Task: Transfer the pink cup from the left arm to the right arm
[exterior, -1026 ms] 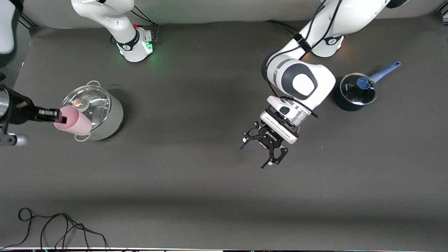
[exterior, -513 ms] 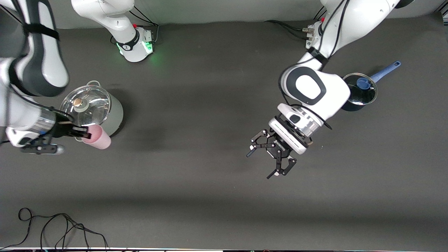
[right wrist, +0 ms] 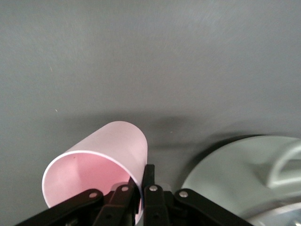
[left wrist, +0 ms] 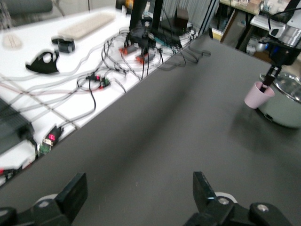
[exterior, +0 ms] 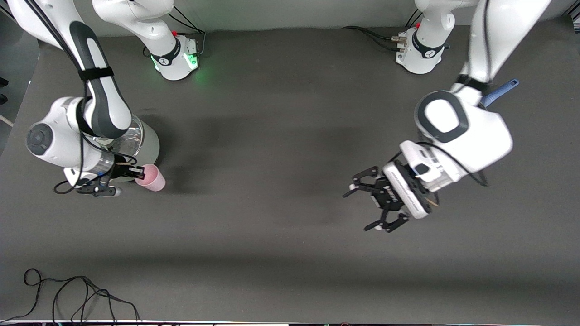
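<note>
The pink cup is pinched by its rim in my right gripper, which is shut on it. The cup tilts low over the table, beside the steel pot and nearer the front camera than it. In the right wrist view the fingers clamp the wall of the cup, one inside and one outside. My left gripper, a skeletal claw, is open and empty over the bare table toward the left arm's end. In the left wrist view the cup shows far off, past the left gripper.
The steel pot with a glass lid is mostly hidden under the right arm; it shows in the right wrist view. A blue saucepan's handle sticks out from under the left arm. A black cable lies at the table's front edge.
The right arm has swung in and carried the cup down from over the pot's lid to beside the pot. The left arm has moved toward its own end, gripper still open.
</note>
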`<control>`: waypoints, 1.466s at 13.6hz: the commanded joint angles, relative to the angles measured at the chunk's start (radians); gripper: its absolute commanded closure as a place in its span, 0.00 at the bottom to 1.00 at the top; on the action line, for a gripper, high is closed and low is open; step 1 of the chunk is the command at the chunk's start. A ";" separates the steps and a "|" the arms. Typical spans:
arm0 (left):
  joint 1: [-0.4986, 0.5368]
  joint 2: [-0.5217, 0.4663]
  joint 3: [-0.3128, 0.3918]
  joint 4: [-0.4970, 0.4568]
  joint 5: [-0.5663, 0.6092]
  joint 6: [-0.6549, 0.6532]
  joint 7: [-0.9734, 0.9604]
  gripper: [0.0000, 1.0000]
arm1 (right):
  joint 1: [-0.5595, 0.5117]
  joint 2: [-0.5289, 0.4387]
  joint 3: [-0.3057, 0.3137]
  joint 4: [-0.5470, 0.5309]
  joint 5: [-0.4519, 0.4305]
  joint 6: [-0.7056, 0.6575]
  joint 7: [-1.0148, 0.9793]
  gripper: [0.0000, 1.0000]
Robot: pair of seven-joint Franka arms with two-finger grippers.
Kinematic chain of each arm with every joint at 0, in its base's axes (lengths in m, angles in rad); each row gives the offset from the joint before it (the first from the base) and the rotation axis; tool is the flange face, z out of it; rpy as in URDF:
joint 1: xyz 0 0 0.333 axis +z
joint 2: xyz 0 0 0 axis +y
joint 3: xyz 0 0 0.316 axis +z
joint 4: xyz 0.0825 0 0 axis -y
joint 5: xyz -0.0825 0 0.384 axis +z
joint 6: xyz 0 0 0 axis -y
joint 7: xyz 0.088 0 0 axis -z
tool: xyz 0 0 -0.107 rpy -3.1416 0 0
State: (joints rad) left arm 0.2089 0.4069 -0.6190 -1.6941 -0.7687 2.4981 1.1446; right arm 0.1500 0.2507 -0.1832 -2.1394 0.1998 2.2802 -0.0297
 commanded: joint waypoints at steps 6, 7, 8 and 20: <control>0.182 -0.194 0.027 0.018 0.576 -0.528 -0.177 0.00 | 0.010 0.116 -0.001 0.016 0.079 0.085 -0.059 1.00; 0.182 -0.203 0.038 0.016 0.616 -0.550 -0.216 0.00 | 0.010 0.127 0.001 0.030 0.081 0.090 -0.059 1.00; 0.182 -0.215 0.039 0.016 0.658 -0.577 -0.315 0.00 | 0.010 0.136 0.002 0.035 0.082 0.091 -0.059 1.00; 0.184 -0.267 0.068 0.154 0.833 -0.930 -1.226 0.00 | 0.037 -0.039 -0.002 0.289 0.081 -0.385 0.091 0.00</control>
State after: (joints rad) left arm 0.3981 0.1417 -0.5709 -1.5835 0.0475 1.6065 -0.0565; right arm 0.1741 0.2537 -0.1748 -1.9603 0.2823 2.0582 -0.0090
